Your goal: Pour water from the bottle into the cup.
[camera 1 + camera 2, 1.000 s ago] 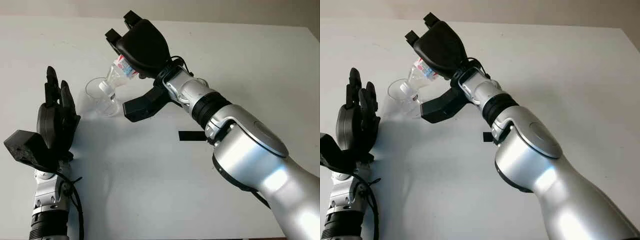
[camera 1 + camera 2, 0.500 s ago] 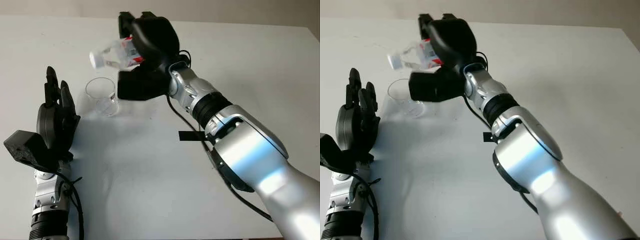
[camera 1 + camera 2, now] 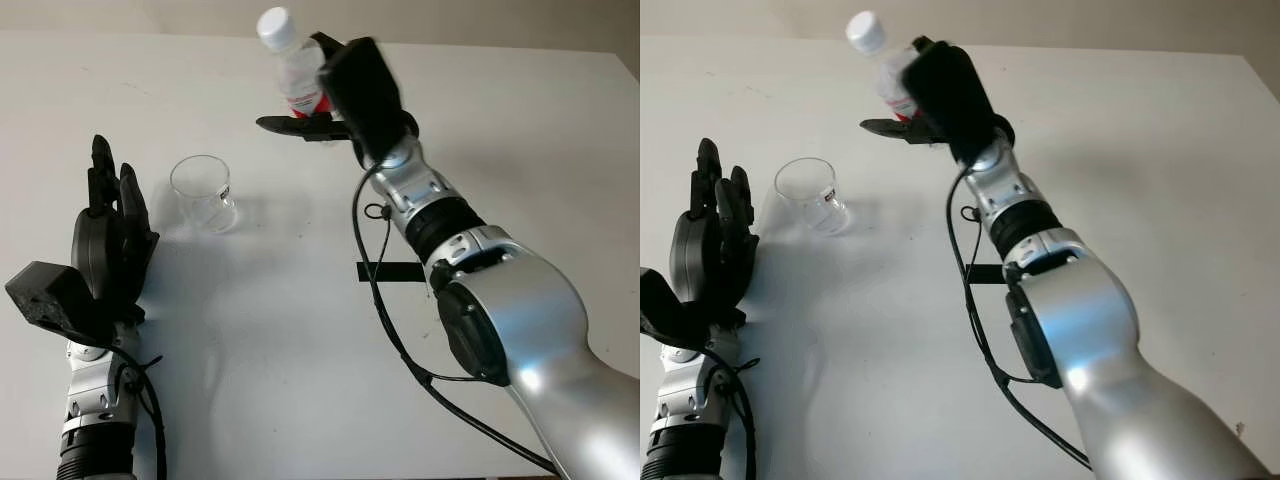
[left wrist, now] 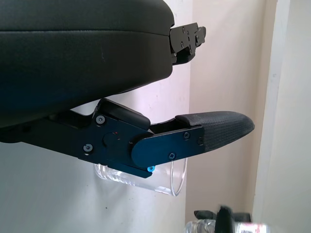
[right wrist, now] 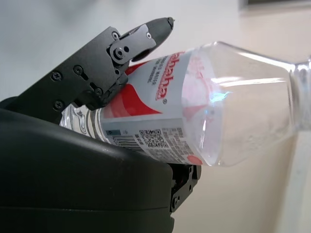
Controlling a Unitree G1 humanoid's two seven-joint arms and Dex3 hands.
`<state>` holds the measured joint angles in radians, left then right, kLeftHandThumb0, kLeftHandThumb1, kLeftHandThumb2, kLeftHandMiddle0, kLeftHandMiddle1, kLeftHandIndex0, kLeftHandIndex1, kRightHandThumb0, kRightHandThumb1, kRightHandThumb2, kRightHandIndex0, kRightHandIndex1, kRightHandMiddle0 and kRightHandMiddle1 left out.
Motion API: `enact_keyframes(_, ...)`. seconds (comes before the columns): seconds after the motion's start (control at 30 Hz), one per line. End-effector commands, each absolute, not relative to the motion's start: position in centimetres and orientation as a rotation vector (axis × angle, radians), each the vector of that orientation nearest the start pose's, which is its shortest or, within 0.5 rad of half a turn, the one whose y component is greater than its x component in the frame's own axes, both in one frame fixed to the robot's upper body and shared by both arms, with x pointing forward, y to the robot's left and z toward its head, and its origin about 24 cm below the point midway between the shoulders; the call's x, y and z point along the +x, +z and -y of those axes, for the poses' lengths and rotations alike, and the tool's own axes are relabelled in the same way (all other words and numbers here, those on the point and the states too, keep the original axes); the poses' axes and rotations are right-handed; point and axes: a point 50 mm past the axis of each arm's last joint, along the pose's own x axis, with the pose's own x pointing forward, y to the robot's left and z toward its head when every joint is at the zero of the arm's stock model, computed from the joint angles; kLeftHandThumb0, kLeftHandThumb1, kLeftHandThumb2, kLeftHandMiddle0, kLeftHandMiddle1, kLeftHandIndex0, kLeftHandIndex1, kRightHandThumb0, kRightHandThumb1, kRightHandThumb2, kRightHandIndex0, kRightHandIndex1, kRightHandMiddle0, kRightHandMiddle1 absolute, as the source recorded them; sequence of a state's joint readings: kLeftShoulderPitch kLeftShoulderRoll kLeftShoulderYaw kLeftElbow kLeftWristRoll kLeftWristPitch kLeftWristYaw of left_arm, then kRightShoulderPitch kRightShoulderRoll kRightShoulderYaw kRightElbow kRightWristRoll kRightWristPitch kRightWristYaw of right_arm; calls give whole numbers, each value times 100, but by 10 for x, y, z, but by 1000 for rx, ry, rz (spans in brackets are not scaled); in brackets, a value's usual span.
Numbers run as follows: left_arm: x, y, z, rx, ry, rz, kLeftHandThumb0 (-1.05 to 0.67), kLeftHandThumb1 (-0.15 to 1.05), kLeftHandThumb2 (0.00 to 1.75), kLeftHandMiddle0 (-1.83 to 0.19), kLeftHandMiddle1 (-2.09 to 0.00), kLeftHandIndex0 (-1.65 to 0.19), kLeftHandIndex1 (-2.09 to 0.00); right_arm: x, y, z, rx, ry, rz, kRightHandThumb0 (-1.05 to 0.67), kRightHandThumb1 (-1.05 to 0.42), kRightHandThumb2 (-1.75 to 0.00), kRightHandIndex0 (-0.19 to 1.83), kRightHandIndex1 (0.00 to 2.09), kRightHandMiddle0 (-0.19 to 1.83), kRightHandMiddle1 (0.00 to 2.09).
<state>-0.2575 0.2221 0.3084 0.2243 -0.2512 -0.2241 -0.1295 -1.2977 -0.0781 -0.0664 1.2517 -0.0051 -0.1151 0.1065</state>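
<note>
the right hand (image 3: 345, 90), fingers clamped on the bottle (image 3: 292, 62), has swung it upright and away from the cup (image 3: 203, 192), suggesting pouring is over; the open left hand (image 3: 108, 245) waits beside.

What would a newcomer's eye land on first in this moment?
The right hand, raised above the far side of the white table, grips a clear plastic bottle with a red label and white cap, cap pointing up. Nearer and to its left, a clear empty-looking plastic cup stands upright. The open left hand is beside the cup.
</note>
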Motion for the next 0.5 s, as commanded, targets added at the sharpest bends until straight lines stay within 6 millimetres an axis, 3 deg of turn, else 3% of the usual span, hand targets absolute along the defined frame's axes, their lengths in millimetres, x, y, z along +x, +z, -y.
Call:
enact_keyframes(0.0,286,97,-254,-48,158,317,-82,105,64,13,-5,17,-5,425,202,89,-41,336,113,-12,-105,-28,149,209,141,209)
enact_keyframes(0.2,285,95,-256,-55,143,314,-82,105,67,18,-4,19,-1,413,183,115,51,499,65,-17,-105,-31,141,209,116,209)
enact_keyframes(0.4,285,91,-259,-51,139,314,-80,105,69,18,-5,19,0,385,172,131,19,550,72,-18,-105,-33,150,209,105,209)
enact_keyframes(0.47,285,91,-259,-52,133,318,-79,105,71,19,-4,19,0,373,167,137,1,557,67,-19,-105,-33,143,209,95,209)
